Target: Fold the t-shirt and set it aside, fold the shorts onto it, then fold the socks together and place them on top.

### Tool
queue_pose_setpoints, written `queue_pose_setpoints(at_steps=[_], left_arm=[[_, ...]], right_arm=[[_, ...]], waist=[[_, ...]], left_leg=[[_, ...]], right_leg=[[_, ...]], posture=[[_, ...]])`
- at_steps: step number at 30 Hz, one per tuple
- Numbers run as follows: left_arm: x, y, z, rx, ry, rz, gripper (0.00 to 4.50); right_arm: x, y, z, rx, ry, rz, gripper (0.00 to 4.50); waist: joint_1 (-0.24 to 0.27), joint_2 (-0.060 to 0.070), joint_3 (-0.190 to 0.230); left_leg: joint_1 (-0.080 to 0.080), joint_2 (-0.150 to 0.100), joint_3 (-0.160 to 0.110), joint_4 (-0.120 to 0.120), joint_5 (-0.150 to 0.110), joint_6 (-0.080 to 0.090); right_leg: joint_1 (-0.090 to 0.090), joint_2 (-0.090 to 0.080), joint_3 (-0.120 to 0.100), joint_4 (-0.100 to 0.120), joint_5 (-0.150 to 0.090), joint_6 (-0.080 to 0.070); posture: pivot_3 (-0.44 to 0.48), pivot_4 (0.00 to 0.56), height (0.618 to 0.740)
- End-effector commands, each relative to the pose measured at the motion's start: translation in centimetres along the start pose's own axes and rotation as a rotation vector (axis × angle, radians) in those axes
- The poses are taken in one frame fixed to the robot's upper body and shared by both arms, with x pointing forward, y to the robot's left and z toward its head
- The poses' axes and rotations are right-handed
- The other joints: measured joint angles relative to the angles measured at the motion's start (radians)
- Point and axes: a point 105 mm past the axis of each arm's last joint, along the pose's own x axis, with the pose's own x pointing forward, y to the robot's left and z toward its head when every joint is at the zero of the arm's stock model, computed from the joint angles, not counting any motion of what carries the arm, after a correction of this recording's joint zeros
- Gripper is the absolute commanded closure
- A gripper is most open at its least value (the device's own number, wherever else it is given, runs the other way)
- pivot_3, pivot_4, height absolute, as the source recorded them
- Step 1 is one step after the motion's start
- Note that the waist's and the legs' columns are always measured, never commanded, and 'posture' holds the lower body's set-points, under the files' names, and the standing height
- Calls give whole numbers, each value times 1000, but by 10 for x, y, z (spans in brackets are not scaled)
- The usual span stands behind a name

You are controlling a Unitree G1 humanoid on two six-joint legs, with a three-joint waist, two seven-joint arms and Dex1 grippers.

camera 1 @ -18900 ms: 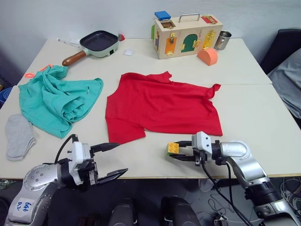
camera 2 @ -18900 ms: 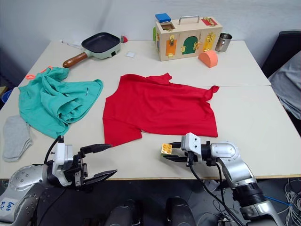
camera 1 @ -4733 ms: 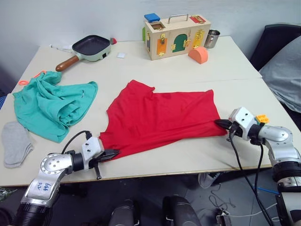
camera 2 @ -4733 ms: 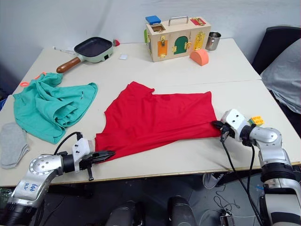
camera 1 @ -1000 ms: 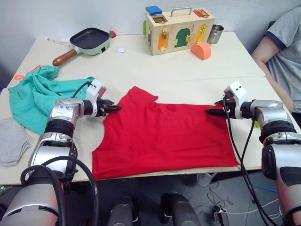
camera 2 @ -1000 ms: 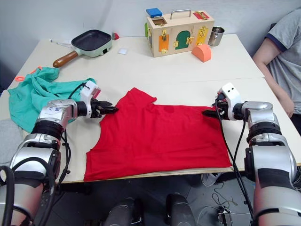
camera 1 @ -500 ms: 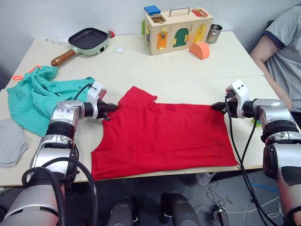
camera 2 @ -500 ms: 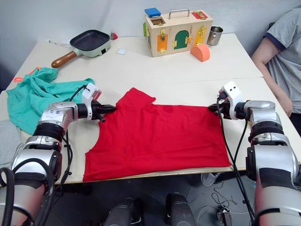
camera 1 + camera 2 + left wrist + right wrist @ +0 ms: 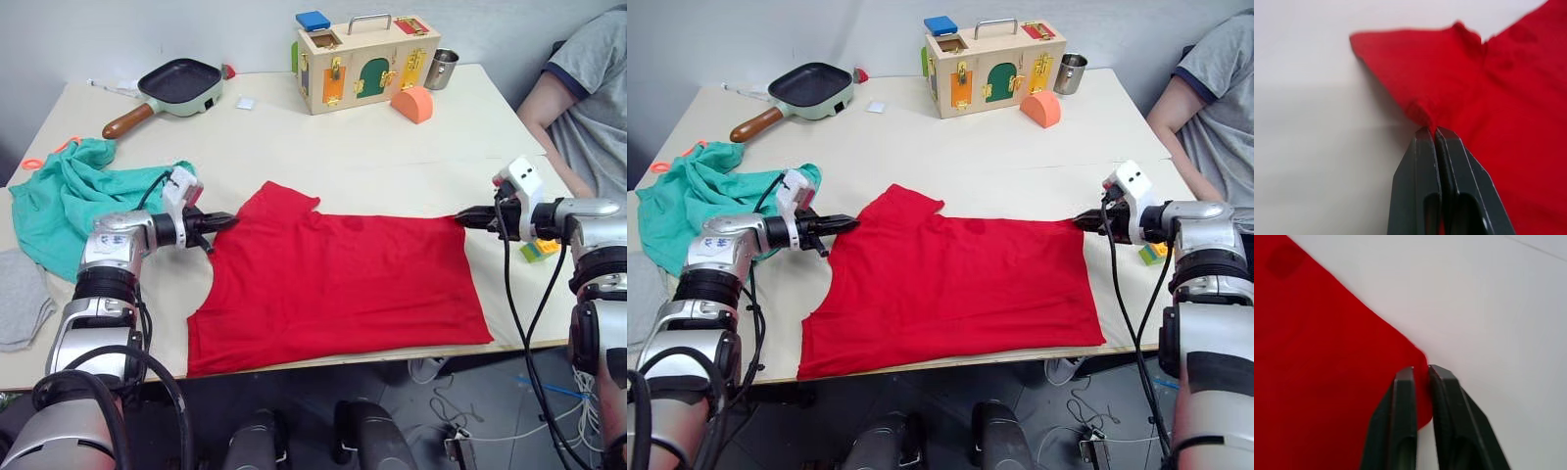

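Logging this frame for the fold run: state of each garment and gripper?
t-shirt: folded once, flat, stretched between both grippers
left gripper: shut on shirt's left edge
right gripper: shut on shirt's far right corner
shorts: crumpled, unfolded
socks: lying flat at table edge

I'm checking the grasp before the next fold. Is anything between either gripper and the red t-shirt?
Nothing visible is. The left gripper is shut on the t-shirt at its left edge, and the right gripper pinches its far right corner. The shorts lie apart, to the left.
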Motion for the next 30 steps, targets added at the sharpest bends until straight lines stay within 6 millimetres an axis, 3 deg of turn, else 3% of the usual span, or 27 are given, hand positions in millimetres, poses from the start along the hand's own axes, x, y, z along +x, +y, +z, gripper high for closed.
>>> queue_pose_setpoints(at_steps=[1, 8, 11, 15, 24, 30], left_arm=[[0, -3, 9, 22, -26, -6, 4500], [1, -7, 4, 21, -11, -10, 4500], [1, -6, 1, 7, 0, 4, 4500], [2, -5, 0, 6, 6, 11, 4500], [2, -4, -1, -3, 8, 18, 4500], [-2, -3, 3, -11, -8, 19, 4500]], right_arm=[[5, 0, 6, -21, -12, -18, 2546], [11, -8, 6, -78, 3, -112, 110], [15, -8, -3, -42, 63, -129, 50], [18, -6, -7, -19, 90, -123, 1086], [20, -3, 5, 30, 8, -93, 4343], [9, -6, 9, 63, -41, -80, 4487]], waist=[[0, 0, 0], [0, 0, 0], [0, 0, 0], [0, 0, 0], [-3, 0, 0], [-6, 0, 0]], left_leg=[[0, 0, 0, 0, 0, 0], [-1, 0, -1, 1, 0, 0], [-1, 0, -1, 1, 0, 0], [-1, 0, -1, 1, 0, 0], [-1, 0, -1, 2, 0, 0], [-1, 0, -1, 2, 0, 0]], right_leg=[[0, 0, 0, 0, 0, 0], [0, 0, 0, 1, 0, 0], [0, 0, 0, 1, 0, 0], [0, 0, 0, 1, 0, 0], [0, 0, 0, 2, 0, 0], [0, 0, 0, 2, 0, 0]], posture=[[0, 150, 740], [0, 150, 740], [0, 150, 740], [0, 150, 740], [0, 150, 740], [0, 150, 740]])
